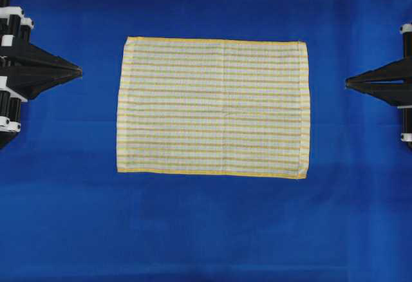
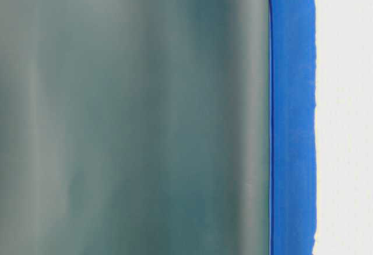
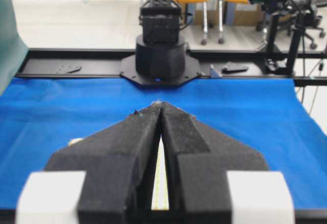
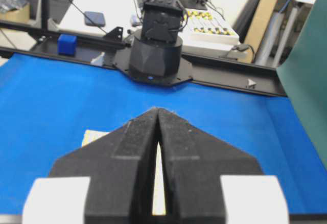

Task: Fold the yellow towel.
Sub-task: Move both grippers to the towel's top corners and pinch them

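The yellow towel [image 1: 213,107] lies flat and unfolded in the middle of the blue table cover [image 1: 206,230], white with yellow and grey stripes and a yellow hem. My left gripper [image 1: 78,71] is shut and empty, left of the towel's left edge and apart from it. My right gripper [image 1: 347,83] is shut and empty, right of the towel's right edge and apart from it. In the left wrist view the shut gripper [image 3: 160,104] hides most of the towel [image 3: 160,178]. In the right wrist view the shut gripper [image 4: 158,110] hides most of the towel [image 4: 93,136].
The opposite arm's black base [image 3: 159,55] stands at the table's far edge in the left wrist view, and likewise in the right wrist view [image 4: 156,50]. A green sheet [image 2: 134,115] fills most of the table-level view.
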Robot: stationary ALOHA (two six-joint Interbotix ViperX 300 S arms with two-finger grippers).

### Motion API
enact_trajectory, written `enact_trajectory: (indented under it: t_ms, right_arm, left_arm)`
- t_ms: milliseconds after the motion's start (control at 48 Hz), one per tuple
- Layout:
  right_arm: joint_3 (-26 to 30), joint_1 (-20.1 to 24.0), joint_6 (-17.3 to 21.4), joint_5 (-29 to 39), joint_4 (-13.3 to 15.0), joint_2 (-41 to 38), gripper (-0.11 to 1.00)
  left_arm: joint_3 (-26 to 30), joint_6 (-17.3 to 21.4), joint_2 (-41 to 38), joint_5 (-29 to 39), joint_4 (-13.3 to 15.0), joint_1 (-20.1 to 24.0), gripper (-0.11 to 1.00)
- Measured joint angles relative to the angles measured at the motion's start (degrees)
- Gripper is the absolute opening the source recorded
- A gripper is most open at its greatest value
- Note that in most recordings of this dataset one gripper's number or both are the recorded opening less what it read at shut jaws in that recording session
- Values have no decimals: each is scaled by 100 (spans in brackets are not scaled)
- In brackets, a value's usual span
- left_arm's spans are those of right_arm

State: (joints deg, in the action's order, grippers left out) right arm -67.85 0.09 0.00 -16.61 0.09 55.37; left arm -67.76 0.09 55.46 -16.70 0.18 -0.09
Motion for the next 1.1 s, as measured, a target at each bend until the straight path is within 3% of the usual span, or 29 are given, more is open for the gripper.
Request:
enact_trajectory:
  t_ms: [146,542,646,813,917,1105]
  right_arm:
    - [0,-193,62,141,-44,-149,0]
    - [-18,-1230,308,369,-387,-1178,2]
    - [-18,-1529,369,360,-475,-1661,25]
    - [-18,-2013,378,308,-606,-2514,74]
    - [-18,-2259,378,211,-633,-3059,71]
    - [-9,-2470,378,-185,-712,-3955,69]
  left_arm:
    - [0,35,-132,79,211,202,0]
    - [-114,35,-1468,141,237,1195,2]
    - [-114,-18,-1925,35,264,1336,20]
    - [-132,-105,-2795,-229,290,1679,70]
    - [-123,-123,-3313,-439,299,1872,89]
    - [-35,-123,-4096,-659,299,2320,81]
